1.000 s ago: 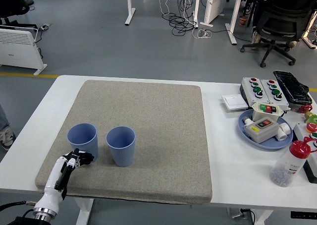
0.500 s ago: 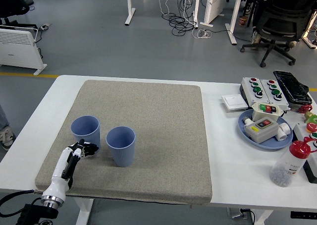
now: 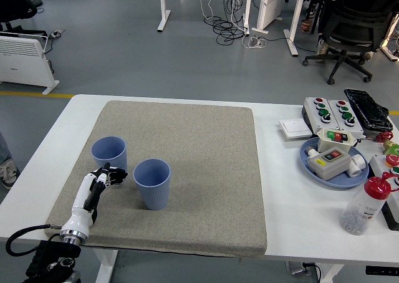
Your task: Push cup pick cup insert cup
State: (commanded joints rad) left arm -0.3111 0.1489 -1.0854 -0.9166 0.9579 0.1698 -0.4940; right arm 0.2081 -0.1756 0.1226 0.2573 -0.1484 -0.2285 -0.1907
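Observation:
Two light blue cups stand upright on the grey mat [image 3: 187, 152]. The left cup [image 3: 109, 152] is near the mat's left edge; the right cup [image 3: 152, 182] stands a little nearer and to its right, with a small gap between them. My left hand [image 3: 106, 178] reaches in from the lower left, its curled fingers [image 3: 116, 174] pressed against the near side of the left cup's base. It holds nothing. The right arm is out of view.
On the white table [image 3: 280, 189] at the right lie a white switch plate [image 3: 294, 128], button boxes [image 3: 330, 111], a blue dish [image 3: 333, 164] with white plastic containers, and a red-capped bottle [image 3: 365, 205]. Office chairs and desk legs stand beyond.
My left hand has pushed forward and slightly right, sliding the left cup away from the near edge. The right cup has not moved.

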